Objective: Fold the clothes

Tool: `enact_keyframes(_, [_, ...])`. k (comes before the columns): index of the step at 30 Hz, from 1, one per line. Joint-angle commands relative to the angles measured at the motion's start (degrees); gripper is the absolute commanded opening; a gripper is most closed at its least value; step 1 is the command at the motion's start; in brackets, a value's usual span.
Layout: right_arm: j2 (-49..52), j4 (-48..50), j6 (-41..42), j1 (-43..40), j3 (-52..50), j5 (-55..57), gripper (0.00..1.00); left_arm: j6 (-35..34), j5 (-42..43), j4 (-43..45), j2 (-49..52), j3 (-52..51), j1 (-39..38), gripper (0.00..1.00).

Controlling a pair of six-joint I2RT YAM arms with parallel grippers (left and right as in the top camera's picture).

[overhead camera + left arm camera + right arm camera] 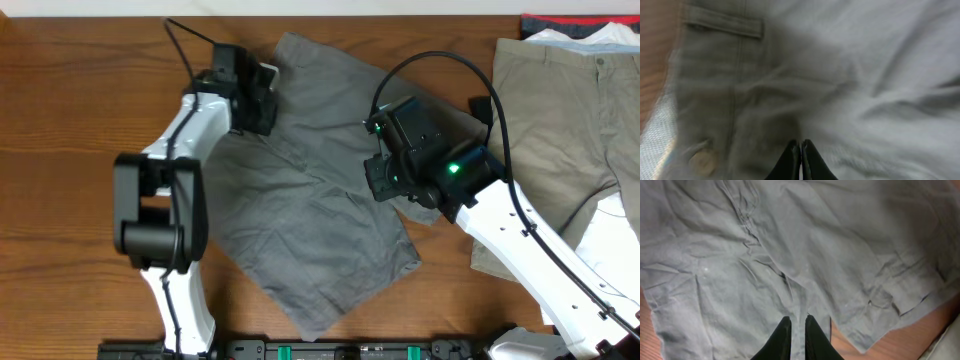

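The wrinkled grey shorts [310,200] lie spread flat in the middle of the wooden table [60,150]. My left gripper [258,95] is at their upper left edge by the waistband. In the left wrist view its fingers [801,145] are shut tip to tip just over the blurred grey cloth [865,75], near a button [702,161] and a belt loop [722,22]. My right gripper [385,180] is over the shorts' right side. In the right wrist view its fingers [798,320] are closed on nothing, high above the shorts [790,245].
Khaki-beige trousers [570,120] lie at the right, next to the shorts. White garments [612,240] lie on and beside them, and a red-black one [565,20] shows at the back edge. A black cable [440,62] loops over the right arm.
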Motion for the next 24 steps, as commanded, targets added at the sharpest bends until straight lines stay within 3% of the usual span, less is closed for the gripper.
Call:
enact_keyframes(1, [0.0, -0.9, 2.6, -0.2, 0.2, 0.0, 0.10, -1.5, -6.5, 1.8, 2.8, 0.4, 0.6, 0.06])
enact_keyframes(5, [0.0, -1.0, 2.6, -0.2, 0.2, 0.1, 0.10, -6.3, -16.7, 1.4, 6.2, 0.4, 2.5, 0.06])
enact_keyframes(9, [0.0, 0.2, 2.6, -0.2, 0.2, 0.5, 0.11, -19.2, -28.9, -3.6, 9.7, 0.4, 6.8, 0.06])
enact_keyframes(14, [0.7, 2.5, 4.0, -0.2, 0.2, 2.2, 0.14, -29.0, -29.8, -11.6, 11.4, 0.4, 13.7, 0.06])
enact_keyframes(20, [7.0, 6.7, 6.9, -1.4, 0.2, 0.3, 0.15, -29.6, -28.8, -17.1, 8.5, 0.4, 17.1, 0.06])
enact_keyframes(24, [13.6, 9.2, -0.2, -1.4, 0.2, -8.8, 0.17, -29.6, -28.6, -19.1, 3.8, 0.4, 16.5, 0.06])
